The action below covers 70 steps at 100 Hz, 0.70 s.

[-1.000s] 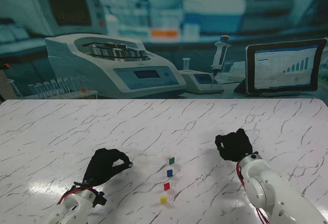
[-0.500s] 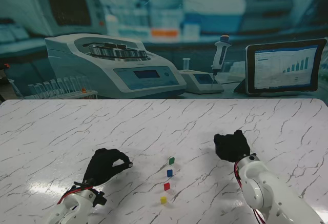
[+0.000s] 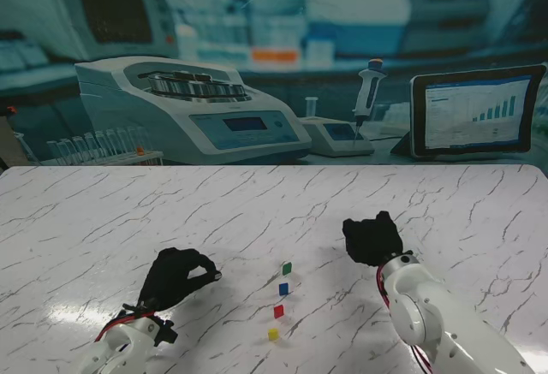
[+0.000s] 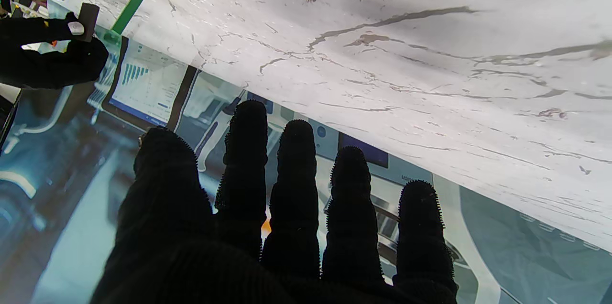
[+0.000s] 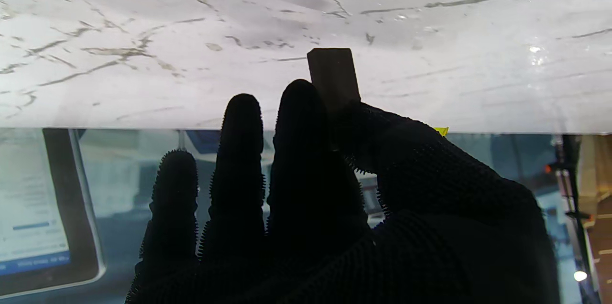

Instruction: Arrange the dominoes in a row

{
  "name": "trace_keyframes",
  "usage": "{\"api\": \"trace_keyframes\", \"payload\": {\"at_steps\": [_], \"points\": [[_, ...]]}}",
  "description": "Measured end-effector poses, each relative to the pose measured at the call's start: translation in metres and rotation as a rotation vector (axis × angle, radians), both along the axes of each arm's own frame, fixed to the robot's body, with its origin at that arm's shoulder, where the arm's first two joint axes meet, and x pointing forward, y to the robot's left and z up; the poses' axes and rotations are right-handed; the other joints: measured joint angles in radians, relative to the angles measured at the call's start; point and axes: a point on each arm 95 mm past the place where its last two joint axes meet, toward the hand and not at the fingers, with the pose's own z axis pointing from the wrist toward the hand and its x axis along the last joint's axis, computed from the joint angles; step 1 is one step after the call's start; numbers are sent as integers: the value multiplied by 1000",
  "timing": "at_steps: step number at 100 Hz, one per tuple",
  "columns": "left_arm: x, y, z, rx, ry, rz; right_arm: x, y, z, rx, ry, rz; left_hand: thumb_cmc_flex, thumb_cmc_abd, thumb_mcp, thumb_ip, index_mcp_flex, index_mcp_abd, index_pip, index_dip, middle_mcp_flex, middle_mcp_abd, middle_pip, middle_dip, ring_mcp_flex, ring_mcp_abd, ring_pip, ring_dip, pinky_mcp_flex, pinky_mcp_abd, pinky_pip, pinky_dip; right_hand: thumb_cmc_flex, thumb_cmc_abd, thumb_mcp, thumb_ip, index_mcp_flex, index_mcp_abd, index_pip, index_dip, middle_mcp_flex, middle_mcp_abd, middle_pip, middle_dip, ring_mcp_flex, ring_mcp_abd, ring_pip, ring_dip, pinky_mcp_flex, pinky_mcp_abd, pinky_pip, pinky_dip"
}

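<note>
**Right hand holds a dark domino; four stand in a line at centre**

Look at your right hand [image 3: 372, 239]: it's over the marble table [image 3: 103, 211], right of the row and farther from me than most of it. The right wrist view shows a dark domino [image 5: 333, 77] pinched between thumb and a fingertip [image 5: 297, 98], its free end sticking out toward the tabletop. The other fingers are stretched out alongside, not wrapped around anything.

Now the row. Four small dominoes stand in a line at mid-table, running away from me: yellow [image 3: 273, 334] nearest, then red [image 3: 278, 311], blue [image 3: 283, 288] and green [image 3: 287, 268] farthest. They're spaced apart, none touching.

Your left hand [image 3: 174, 277] sits left of the row, level with green and blue, apart from both. In the stand view it's curled, thumb and forefinger tip close together; in its own wrist view the fingers [image 4: 295, 170] are extended side by side with nothing between them. It's empty.
</note>
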Motion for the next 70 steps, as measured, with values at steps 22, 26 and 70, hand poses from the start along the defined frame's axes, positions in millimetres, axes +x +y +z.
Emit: {"api": "trace_keyframes", "payload": {"at_steps": [22, 26, 70], "points": [[-1, 0, 0, 1, -2, 1, 3, 23, 3, 26, -12, 25, 0, 0, 0, 0, 0, 0, 0, 0, 0, 0, 0, 0, 0, 0, 0, 0, 0, 0, 0, 0, 0, 11, -1, 0, -21, 0, 15, 0, -5, 0, 1, -1, -18, 0, 0, 0, 0, 0, 0, 0], [-1, 0, 0, 1, -3, 0, 4, 28, 4, 31, -15, 31, 0, 0, 0, 0, 0, 0, 0, 0, 0, 0, 0, 0, 0, 0, 0, 0, 0, 0, 0, 0, 0, 11, -1, 0, -21, 0, 15, 0, -5, 0, 1, -4, -18, 0, 0, 0, 0, 0, 0, 0], [-2, 1, 1, -3, -5, -3, 6, 70, 4, 77, -13, 86, 0, 0, 0, 0, 0, 0, 0, 0, 0, 0, 0, 0, 0, 0, 0, 0, 0, 0, 0, 0, 0, 23, -14, 0, -32, 0, 22, 0, -16, -1, 1, -10, -26, -1, -1, 0, 0, 0, 0, 0]]}}
